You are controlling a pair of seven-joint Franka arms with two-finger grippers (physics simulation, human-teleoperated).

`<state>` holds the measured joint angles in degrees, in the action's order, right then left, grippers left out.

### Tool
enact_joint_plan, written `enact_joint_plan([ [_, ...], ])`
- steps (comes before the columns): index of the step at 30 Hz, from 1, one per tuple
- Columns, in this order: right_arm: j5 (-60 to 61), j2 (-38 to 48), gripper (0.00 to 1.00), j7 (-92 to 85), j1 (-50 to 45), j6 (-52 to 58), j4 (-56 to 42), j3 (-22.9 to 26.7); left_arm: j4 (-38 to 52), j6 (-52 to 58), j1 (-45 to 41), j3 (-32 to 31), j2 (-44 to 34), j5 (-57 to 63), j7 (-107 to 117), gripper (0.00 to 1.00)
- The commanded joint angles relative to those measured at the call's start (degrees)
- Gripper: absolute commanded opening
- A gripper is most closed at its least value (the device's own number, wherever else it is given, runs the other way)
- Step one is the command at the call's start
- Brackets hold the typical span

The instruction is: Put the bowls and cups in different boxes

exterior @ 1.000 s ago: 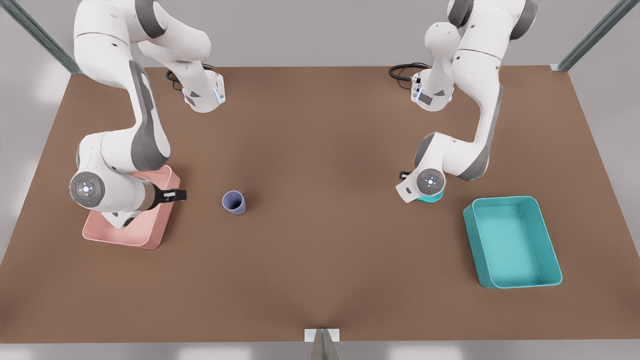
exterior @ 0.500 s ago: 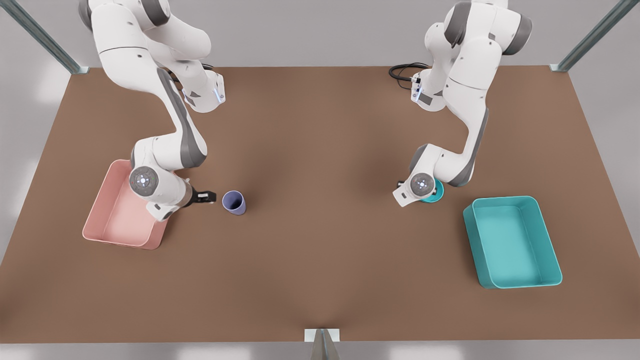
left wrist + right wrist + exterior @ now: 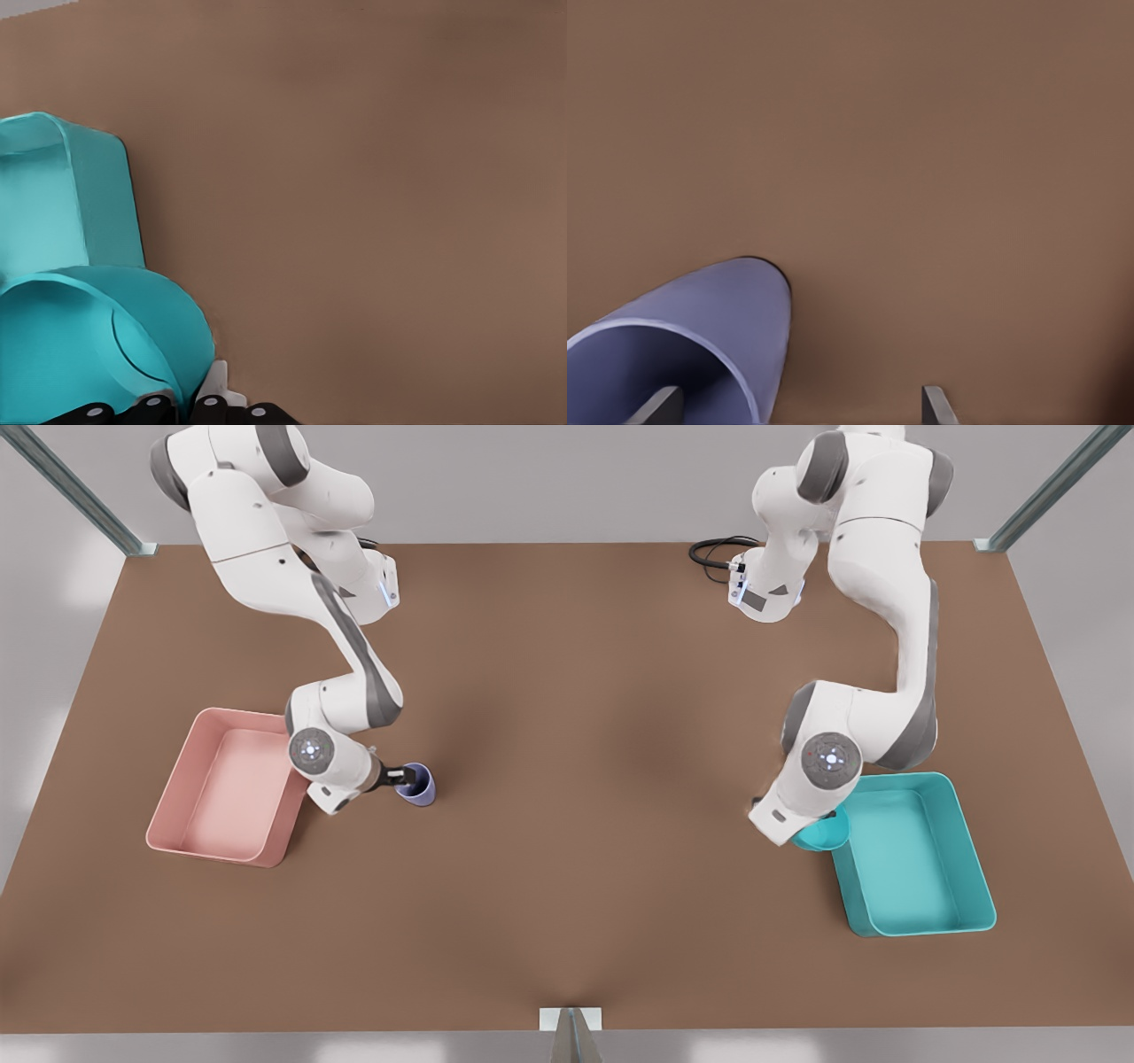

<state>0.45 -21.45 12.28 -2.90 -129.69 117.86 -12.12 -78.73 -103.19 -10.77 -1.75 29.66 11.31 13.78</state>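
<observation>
Teal bowl (image 3: 822, 833), shallow and smooth, is clamped in the left gripper (image 3: 182, 409), raised over the teal box (image 3: 912, 856) near-left rim. Lavender cup (image 3: 416, 783) stands upright right of the pink box (image 3: 221, 785); right gripper (image 3: 799, 405) spread, one finger (image 3: 660, 405) inside it.

No text, label, brand, number or sign can be read anywhere — not on the arms, the trays, the cup, the bowl or the table.
</observation>
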Motion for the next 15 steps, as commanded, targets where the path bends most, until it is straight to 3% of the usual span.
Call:
enact_joint_plan([
  [1,0.1,0.0,1.0,2.4,0.0,-5.9,1.3,0.0,10.4,15.0,5.2,0.1,5.7,-0.1,-3.1,0.21],
  [2,0.1,-0.5,1.0,2.4,0.0,-6.1,1.3,0.0,14.0,12.7,8.3,0.1,8.6,-0.1,-6.4,0.21],
  [5,0.1,-1.8,1.0,2.4,0.0,-6.9,1.3,0.0,13.4,7.4,12.9,0.6,10.2,-0.1,-10.3,0.21],
  [8,0.0,-2.9,0.95,2.4,-0.1,-7.9,1.3,0.0,6.2,-2.3,12.8,3.9,11.7,-0.4,-10.4,0.21],
  [9,0.0,-3.2,0.87,2.4,-0.4,-7.9,1.1,0.0,5.9,-4.5,13.0,4.6,13.0,-0.8,-10.4,0.21],
  [10,0.0,-3.3,0.65,2.4,-0.4,-7.9,1.0,0.0,3.5,-6.1,13.0,4.7,13.8,-0.6,-10.4,0.21],
  [11,0.0,-3.4,0.52,2.4,-0.4,-7.9,0.8,0.0,2.1,-8.8,13.3,4.7,14.3,-0.7,-10.4,0.21],
  [12,0.0,-3.5,0.3,2.4,-0.8,-7.7,0.5,0.0,2.0,-9.8,13.9,5.2,15.7,-0.7,-10.4,0.21],
  [13,0.0,-4.0,0.21,2.4,-0.8,-7.1,-0.1,0.0,2.0,-11.4,14.2,5.4,16.4,-0.8,-10.4,0.21],
  [15,0.0,-3.9,0.21,2.4,-0.8,-5.8,-1.0,0.0,2.0,-13.0,15.0,5.4,18.2,-1.0,-10.4,0.21],
])
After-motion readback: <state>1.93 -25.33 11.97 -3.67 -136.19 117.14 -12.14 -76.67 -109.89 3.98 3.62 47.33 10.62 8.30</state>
